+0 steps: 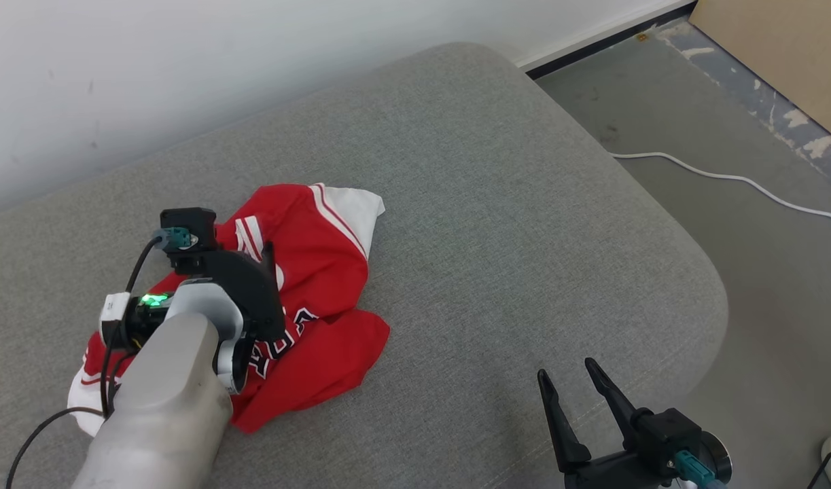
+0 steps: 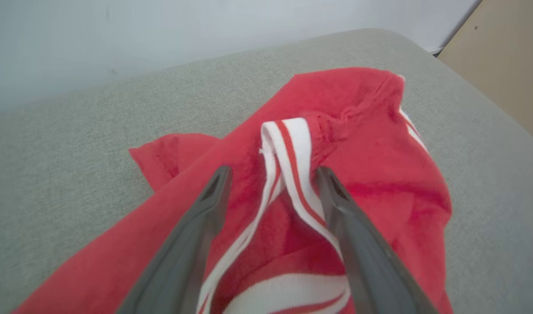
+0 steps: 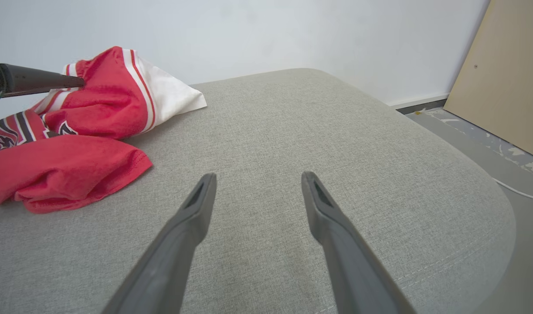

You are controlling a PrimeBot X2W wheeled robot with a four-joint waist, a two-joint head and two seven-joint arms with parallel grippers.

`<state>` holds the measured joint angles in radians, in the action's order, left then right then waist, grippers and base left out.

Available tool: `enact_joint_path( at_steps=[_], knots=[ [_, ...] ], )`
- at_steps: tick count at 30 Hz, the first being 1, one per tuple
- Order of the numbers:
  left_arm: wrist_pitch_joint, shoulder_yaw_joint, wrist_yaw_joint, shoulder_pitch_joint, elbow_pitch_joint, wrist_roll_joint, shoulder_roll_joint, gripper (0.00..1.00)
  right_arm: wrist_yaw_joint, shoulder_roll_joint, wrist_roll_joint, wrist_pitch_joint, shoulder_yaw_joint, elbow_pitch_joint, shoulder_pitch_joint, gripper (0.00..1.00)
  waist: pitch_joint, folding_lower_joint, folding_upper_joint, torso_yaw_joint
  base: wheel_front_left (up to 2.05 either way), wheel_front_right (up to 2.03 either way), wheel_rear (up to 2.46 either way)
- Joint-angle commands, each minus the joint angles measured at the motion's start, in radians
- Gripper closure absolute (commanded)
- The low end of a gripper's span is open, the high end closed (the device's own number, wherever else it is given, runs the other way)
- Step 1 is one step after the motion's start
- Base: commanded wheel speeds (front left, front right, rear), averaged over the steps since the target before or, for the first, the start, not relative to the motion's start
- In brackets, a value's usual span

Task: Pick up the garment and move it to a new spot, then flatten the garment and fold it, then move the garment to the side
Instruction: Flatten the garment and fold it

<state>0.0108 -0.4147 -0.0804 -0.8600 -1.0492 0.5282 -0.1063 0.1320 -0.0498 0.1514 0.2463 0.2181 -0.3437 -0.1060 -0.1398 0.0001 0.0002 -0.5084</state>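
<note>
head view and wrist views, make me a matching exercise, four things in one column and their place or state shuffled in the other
Column one
1. garment
2. left gripper
3. right gripper
4. white cable

Column two
a. lying on the floor
b. open over bare cushion, apart from the cloth
c. crumpled in a red heap on the grey seat
d. open, fingers either side of a striped band

Pairs: 1-c, 2-d, 3-b, 4-a
</note>
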Motion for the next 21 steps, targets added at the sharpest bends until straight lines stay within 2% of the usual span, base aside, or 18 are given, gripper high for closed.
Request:
enact_joint_path(
  at_steps=[1, 4, 5, 7, 11, 18, 21],
  knots=[
    [0.006, -0.002, 0.0, -0.012, -0.008, -0.005, -0.002, 0.0, -0.003, -0.001, 0.008, 0.002, 0.0, -0.002, -0.008, 0.0, -0.002, -0.0001, -0.0002, 0.001, 0.0, 0.0, 0.0],
    [0.021, -0.002, 0.023, -0.016, -0.027, 0.013, 0.011, 0.0, -0.003, -0.001, 0.008, 0.005, 0.004, -0.006, -0.014, 0.0, -0.007, -0.0001, -0.0002, 0.003, 0.0, 0.0, 0.0],
    [0.029, -0.007, 0.038, -0.017, -0.03, 0.018, 0.015, 0.21, -0.003, -0.001, 0.011, 0.006, 0.004, -0.007, -0.016, 0.0, -0.009, -0.0001, -0.0002, 0.004, 0.0, 0.0, 0.0],
    [0.04, -0.008, 0.071, -0.019, -0.034, 0.034, 0.024, 1.0, -0.003, -0.001, 0.014, 0.008, 0.004, -0.009, -0.019, 0.0, -0.013, -0.0001, -0.0002, 0.005, 0.0, 0.0, 0.0],
    [0.013, -0.018, 0.102, -0.032, -0.034, 0.04, 0.032, 1.0, -0.003, -0.001, 0.018, 0.011, 0.005, -0.014, -0.031, 0.0, -0.019, -0.0001, -0.0002, 0.006, 0.0, 0.0, 0.0],
    [-0.198, -0.039, 0.082, -0.091, 0.01, -0.021, 0.005, 1.0, -0.003, -0.001, 0.019, 0.012, -0.003, -0.023, -0.026, 0.0, -0.006, -0.0001, -0.0002, 0.007, 0.0, 0.0, 0.0],
    [-0.255, -0.045, 0.076, -0.143, 0.048, -0.05, -0.009, 1.0, -0.003, -0.001, 0.017, 0.013, -0.004, -0.028, -0.02, 0.0, 0.004, -0.0001, -0.0002, 0.008, 0.0, 0.0, 0.0]
  ],
)
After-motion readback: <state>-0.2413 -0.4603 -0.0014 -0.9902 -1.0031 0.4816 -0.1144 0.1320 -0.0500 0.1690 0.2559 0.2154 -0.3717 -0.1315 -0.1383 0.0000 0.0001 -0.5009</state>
